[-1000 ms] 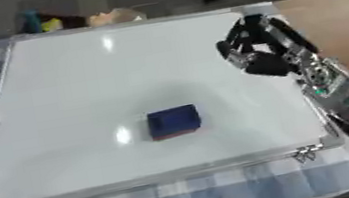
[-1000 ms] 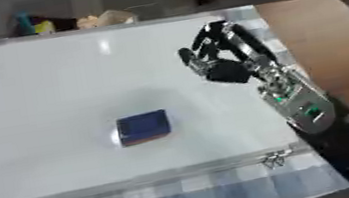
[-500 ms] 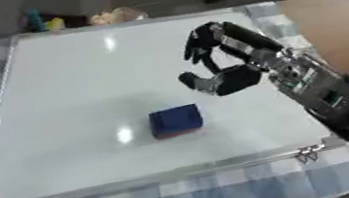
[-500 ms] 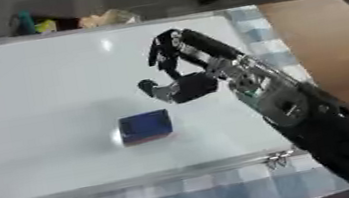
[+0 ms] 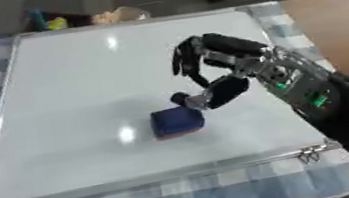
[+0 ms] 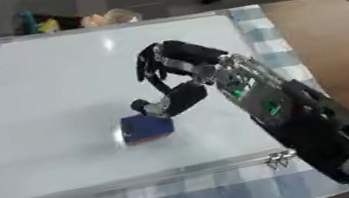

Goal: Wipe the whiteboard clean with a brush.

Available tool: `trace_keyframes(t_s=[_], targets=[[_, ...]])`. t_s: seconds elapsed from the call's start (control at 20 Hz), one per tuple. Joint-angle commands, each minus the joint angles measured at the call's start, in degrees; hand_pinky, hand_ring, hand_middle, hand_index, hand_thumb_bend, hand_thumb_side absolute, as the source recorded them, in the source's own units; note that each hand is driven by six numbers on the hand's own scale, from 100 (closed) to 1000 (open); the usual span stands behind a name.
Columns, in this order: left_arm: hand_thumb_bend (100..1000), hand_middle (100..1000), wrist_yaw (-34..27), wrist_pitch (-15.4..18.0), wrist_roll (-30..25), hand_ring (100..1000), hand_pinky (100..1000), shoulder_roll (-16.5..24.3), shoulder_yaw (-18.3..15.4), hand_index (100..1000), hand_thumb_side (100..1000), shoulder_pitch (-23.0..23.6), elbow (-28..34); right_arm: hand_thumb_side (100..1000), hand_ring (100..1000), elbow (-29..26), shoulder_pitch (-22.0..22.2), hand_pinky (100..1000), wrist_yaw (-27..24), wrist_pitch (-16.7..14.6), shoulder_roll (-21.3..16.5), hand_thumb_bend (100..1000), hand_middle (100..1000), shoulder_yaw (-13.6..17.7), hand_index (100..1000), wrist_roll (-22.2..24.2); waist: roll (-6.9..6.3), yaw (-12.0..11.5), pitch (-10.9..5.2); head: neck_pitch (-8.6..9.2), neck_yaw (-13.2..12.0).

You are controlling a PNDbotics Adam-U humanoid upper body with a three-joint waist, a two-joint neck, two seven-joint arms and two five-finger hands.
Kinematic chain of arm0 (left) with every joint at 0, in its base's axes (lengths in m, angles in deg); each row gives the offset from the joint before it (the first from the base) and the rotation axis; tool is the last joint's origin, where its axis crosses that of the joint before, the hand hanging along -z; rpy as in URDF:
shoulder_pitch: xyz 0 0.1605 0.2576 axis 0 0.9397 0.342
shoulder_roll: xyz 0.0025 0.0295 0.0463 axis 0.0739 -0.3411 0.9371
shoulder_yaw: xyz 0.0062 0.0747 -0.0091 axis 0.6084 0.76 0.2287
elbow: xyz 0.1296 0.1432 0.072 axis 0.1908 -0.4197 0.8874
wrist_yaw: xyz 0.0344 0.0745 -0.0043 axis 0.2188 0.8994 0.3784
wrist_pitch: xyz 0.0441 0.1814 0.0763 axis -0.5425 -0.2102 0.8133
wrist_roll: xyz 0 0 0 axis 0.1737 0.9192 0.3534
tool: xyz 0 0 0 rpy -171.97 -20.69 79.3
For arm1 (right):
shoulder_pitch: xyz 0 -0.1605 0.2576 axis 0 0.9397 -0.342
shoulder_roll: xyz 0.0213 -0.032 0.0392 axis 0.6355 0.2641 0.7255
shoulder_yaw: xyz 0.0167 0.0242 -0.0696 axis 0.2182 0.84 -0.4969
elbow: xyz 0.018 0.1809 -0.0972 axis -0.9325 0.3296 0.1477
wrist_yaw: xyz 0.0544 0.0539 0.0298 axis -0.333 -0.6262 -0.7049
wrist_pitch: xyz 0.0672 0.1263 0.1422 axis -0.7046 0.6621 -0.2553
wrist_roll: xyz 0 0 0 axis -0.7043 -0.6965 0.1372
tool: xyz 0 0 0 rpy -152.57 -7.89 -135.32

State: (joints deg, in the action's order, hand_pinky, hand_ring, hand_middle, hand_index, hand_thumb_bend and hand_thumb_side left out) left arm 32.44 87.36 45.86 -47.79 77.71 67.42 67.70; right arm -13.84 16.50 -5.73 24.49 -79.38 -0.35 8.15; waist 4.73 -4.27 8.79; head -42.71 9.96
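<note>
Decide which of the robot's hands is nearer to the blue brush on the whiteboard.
The right hand: it hangs open just above and right of the blue brush, thumb at its top edge. The left hand shows in neither view.

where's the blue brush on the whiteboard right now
In the left eye view the blue brush lies on the whiteboard, a little below its centre, with the right hand just above and to its right, thumb close to its top edge.

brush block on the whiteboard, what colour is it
Dark blue brush block, clearest in the left eye view, just below the right hand.
</note>
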Motion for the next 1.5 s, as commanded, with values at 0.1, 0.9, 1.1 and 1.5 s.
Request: trace_keyframes(t_s=[0.1, 0.9, 1.1, 1.5], targets=[[643, 583, -0.3, 0.1, -0.2, 533, 548, 0.6, 0.1, 698, 958, -1.0, 0.8, 547, 612, 1.1, -1.5, 525, 0.5, -0.6, 0.0, 297, 617, -0.3, 247, 1.7, -0.44, -0.1, -0.61, -0.02, 0.1], [644, 582, -0.3, 0.1, -0.3, 532, 548, 0.6, 0.2, 697, 958, -1.4, 0.8, 546, 644, 6.6, -2.3, 557, 0.4, -2.1, 1.1, 311, 652, -1.4, 264, 5.7, -0.43, -1.3, -0.22, 0.12, 0.0], [645, 581, -0.3, 0.1, -0.3, 531, 549, 0.6, 0.1, 697, 958, -1.4, 0.8, 549, 651, 7.5, -2.0, 565, 0.1, -1.8, 1.2, 308, 658, -1.2, 271, 7.2, -0.41, -1.2, -0.19, 0.13, -0.1], [646, 581, -0.2, 0.1, -0.3, 531, 548, 0.6, 0.1, 697, 958, -1.3, 0.8, 554, 654, 8.7, -1.6, 567, 0.0, -1.6, 1.2, 313, 660, -0.8, 273, 8.7, -0.42, -1.1, -0.07, 0.05, -0.2]])
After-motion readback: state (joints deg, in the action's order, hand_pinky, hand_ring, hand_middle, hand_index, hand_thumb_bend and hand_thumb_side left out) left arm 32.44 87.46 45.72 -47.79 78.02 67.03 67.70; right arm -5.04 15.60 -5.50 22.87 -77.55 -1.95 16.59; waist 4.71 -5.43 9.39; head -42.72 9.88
